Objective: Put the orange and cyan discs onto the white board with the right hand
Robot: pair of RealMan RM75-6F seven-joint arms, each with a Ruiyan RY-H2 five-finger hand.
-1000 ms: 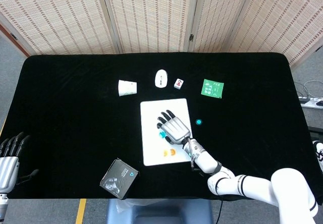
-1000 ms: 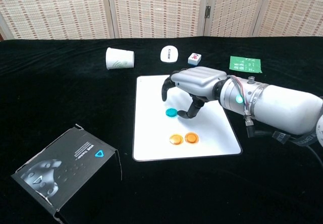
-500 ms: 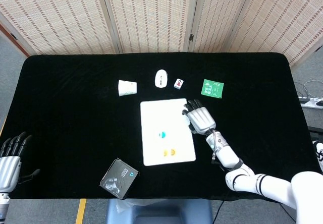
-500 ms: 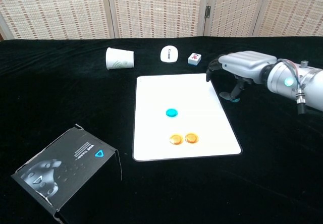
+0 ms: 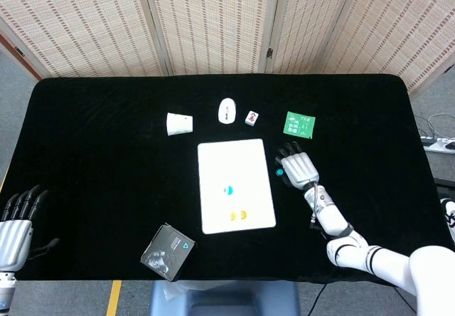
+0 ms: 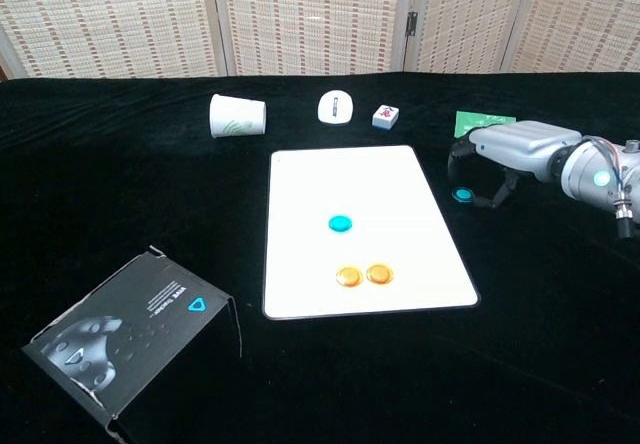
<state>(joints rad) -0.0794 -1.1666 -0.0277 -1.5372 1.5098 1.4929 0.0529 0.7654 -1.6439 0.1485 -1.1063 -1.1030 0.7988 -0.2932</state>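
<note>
The white board (image 5: 236, 186) (image 6: 360, 226) lies in the middle of the black table. On it rest one cyan disc (image 5: 228, 188) (image 6: 340, 224) and two orange discs (image 5: 238, 216) (image 6: 363, 275) side by side. A second cyan disc (image 6: 463, 195) (image 5: 280, 173) lies on the cloth just right of the board. My right hand (image 5: 298, 166) (image 6: 512, 149) hovers over that disc with its fingers curved down around it, holding nothing. My left hand (image 5: 15, 222) hangs at the table's left front edge, fingers apart and empty.
A tipped paper cup (image 5: 179, 123) (image 6: 237, 116), a white mouse (image 5: 227, 109) (image 6: 337, 106), a small tile (image 5: 252, 118) (image 6: 385, 116) and a green card (image 5: 299, 125) (image 6: 484, 121) line the far side of the board. A dark box (image 5: 168, 250) (image 6: 128, 334) sits at the front left.
My right hand left the cyan disc on the board, then swung right off the board to the second cyan disc on the cloth. The left hand stayed put.
</note>
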